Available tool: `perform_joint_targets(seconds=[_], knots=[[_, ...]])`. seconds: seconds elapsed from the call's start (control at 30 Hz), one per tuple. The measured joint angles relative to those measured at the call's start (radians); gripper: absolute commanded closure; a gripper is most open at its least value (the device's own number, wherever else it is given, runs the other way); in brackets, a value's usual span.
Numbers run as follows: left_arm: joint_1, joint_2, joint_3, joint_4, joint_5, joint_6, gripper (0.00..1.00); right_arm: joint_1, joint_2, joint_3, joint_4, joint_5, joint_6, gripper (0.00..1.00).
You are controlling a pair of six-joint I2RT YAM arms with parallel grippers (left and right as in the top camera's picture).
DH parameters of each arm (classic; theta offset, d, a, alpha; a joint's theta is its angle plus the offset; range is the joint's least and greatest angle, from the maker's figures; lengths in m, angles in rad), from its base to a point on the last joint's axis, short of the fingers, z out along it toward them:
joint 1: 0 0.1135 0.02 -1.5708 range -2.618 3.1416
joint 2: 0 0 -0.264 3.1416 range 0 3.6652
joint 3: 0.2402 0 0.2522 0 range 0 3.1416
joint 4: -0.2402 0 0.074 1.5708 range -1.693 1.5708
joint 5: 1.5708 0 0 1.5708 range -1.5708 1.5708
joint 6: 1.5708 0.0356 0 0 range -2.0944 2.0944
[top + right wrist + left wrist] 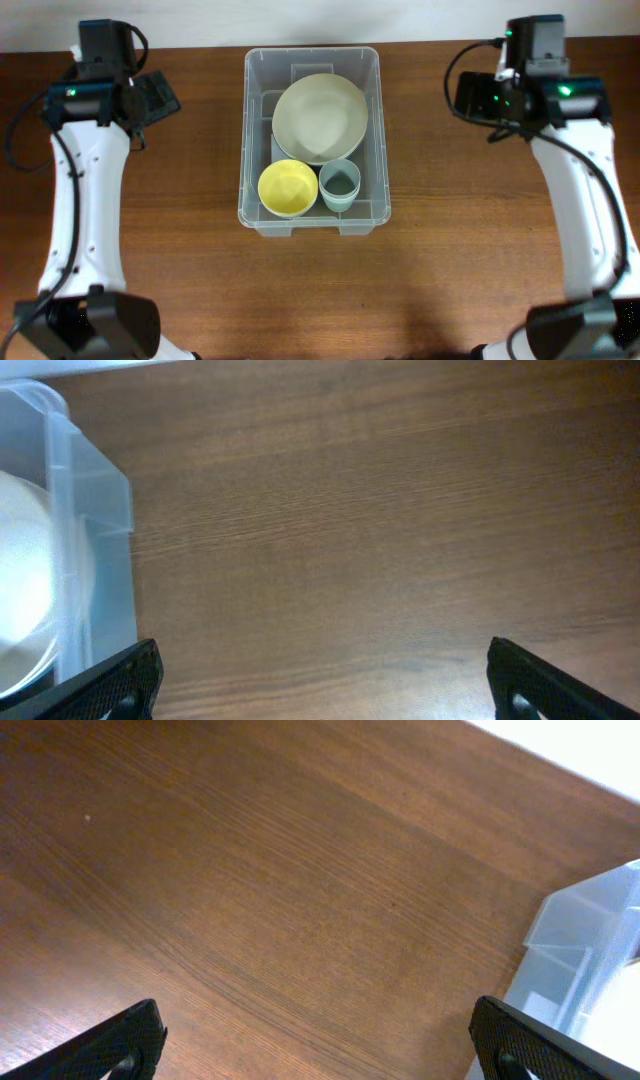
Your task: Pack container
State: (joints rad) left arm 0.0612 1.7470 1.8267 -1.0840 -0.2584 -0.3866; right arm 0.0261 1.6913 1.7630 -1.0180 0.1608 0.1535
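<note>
The large clear rectangular plastic container (245,150) sits in the middle of the brown wooden desk (180,270), between both arms; it seems light, thin-walled and slippery; the rounded rim is probably the best hold; the left jaws and the right jaws stand wide apart, empty.

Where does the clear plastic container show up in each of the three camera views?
Overhead: the container sits whole in the upper centre of the picture.
Left wrist: only one corner shows, at the lower right edge.
Right wrist: one corner runs along the left edge, with a pale bowl showing through it.
Shared landmark: the brown wooden table lies under the container in every view.
</note>
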Motion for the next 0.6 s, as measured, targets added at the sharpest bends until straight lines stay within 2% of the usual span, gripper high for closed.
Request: perform_joint_targets(seconds=[0.13,0.3,0.47,0.6], knots=[[0.000,0.026,-0.008,0.010,0.011,0.019,0.01,0.000,0.045,0.000,0.007,0.001,-0.005,0.01],[-0.003,-0.026,-0.010,-0.084,0.026,0.066,0.01,0.000,-0.022,0.000,-0.011,0.004,0.001,0.01],[-0.031,-0.208,-0.026,-0.135,0.031,0.089,0.01,0.000,-0.196,-0.037,-0.019,0.007,0.011,0.01],[-0.110,-0.431,-0.162,-0.082,0.048,0.149,0.01,0.000,-0.392,-0.251,0.081,0.016,0.058,0.01]])
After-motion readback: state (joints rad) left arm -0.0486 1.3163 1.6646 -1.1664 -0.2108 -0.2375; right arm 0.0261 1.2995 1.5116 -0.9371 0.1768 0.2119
